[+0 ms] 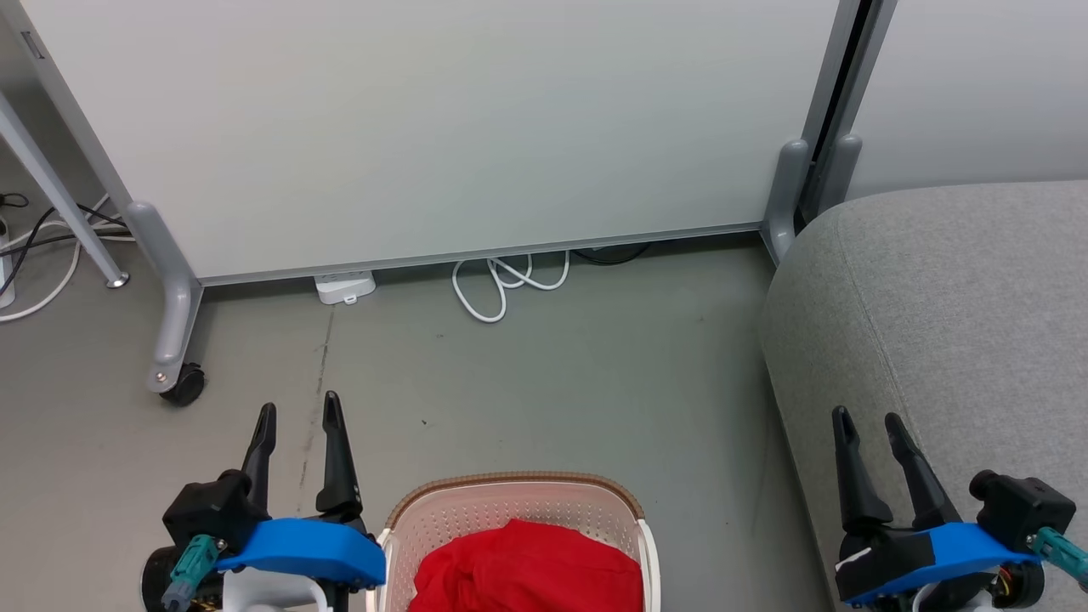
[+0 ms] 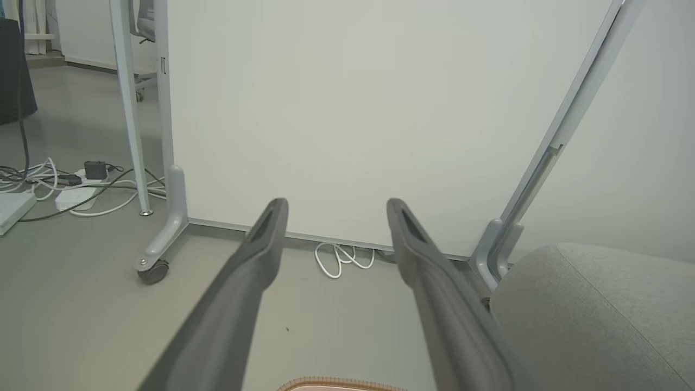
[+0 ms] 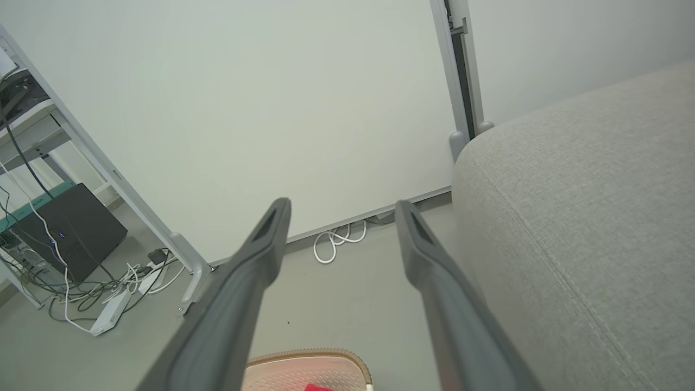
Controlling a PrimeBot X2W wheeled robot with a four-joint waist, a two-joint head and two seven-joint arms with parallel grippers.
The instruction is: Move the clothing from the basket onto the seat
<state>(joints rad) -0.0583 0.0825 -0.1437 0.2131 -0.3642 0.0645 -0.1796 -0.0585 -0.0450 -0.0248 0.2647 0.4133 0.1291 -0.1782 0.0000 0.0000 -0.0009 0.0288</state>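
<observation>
red clothing [image 1: 529,568] fills the basket [image 1: 510,490]; left tool [image 1: 297,415] and right tool [image 1: 869,426] gape apart.

I could read no lettering or number anywhere: the clothing [image 1: 527,565] showed plain red, and blue marks on the dark box [image 3: 70,231] were too small.

The left pincer [image 1: 300,403] and right pincer [image 1: 867,416] have long dark tapered fingers [image 1: 338,459], blue housings [image 1: 306,546] and teal connectors [image 1: 194,561].
</observation>
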